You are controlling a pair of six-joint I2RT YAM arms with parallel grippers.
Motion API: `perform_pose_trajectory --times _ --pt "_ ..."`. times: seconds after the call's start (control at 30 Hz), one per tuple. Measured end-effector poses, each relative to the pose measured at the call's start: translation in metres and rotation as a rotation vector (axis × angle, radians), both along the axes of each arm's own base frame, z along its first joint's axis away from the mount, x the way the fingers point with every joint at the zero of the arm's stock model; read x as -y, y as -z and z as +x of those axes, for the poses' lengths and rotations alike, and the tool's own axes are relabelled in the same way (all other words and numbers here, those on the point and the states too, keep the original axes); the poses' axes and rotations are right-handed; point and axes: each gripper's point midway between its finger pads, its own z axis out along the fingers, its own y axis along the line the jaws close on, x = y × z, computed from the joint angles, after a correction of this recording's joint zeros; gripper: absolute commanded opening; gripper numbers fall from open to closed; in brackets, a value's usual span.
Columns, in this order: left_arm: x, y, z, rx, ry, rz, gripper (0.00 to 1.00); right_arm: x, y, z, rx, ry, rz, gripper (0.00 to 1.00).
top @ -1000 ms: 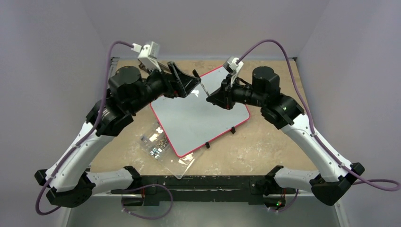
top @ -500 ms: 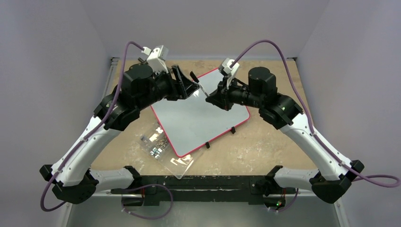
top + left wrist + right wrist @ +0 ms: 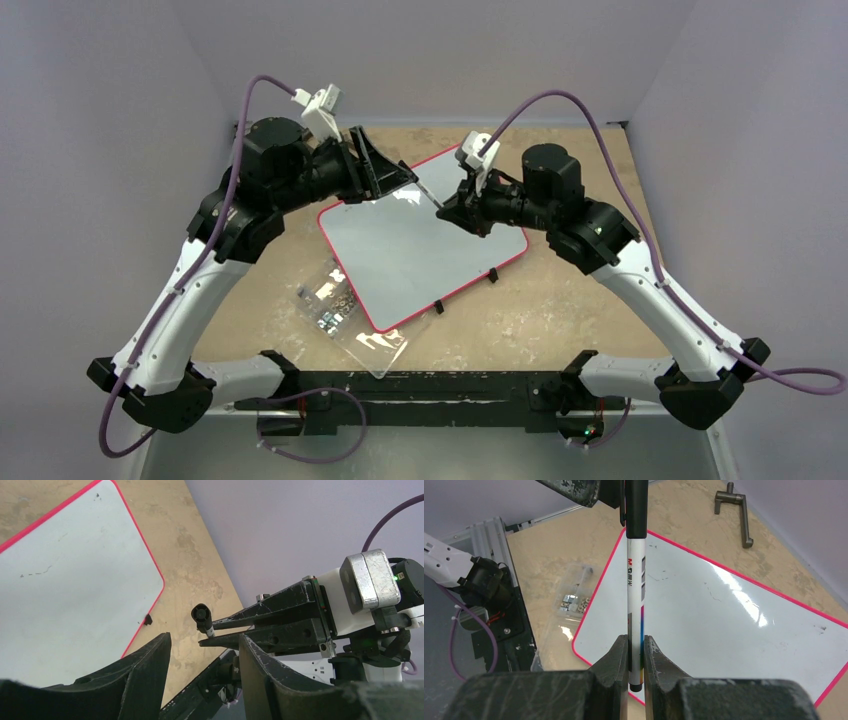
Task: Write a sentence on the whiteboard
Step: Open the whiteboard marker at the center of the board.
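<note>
Whiteboard (image 3: 420, 260): mid-table, far corner below right gripper (image 3: 636, 642), which clamps marker (image 3: 635, 580). Left gripper (image 3: 203, 637): jaws apart, near cap (image 3: 201, 614).

- I see the left gripper (image 3: 204, 639) with its jaws apart and nothing between them.
- Just beyond the jaw tips, the right gripper (image 3: 207, 634) pinches a marker (image 3: 202, 615), its black end facing me.
- The whiteboard (image 3: 75, 580) lies on the worktop (image 3: 195, 545), beyond and left of the jaws.

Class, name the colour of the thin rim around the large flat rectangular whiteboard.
The whiteboard's thin rim is bright red, shown best in the right wrist view.
</note>
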Motion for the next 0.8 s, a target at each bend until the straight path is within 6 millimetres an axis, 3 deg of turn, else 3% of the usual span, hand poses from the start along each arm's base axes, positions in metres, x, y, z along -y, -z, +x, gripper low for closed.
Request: perform_pose_trajectory --times 0.43,0.57,0.67,0.8 --pt "0.015 0.014 0.000 -0.083 0.103 -0.014 0.32 -0.007 0.005 -0.012 0.022 -0.058 -0.037 0.00" --pt "0.014 0.014 0.001 -0.086 0.103 -0.015 0.19 -0.008 0.006 -0.015 0.027 -0.069 -0.044 0.00" --pt "0.013 0.014 0.001 -0.088 0.105 -0.017 0.00 -0.008 0.007 -0.016 0.030 -0.072 -0.049 0.00" --pt "0.013 0.014 0.001 -0.088 0.104 -0.017 0.00 -0.008 0.007 -0.015 0.039 -0.070 -0.052 0.00"
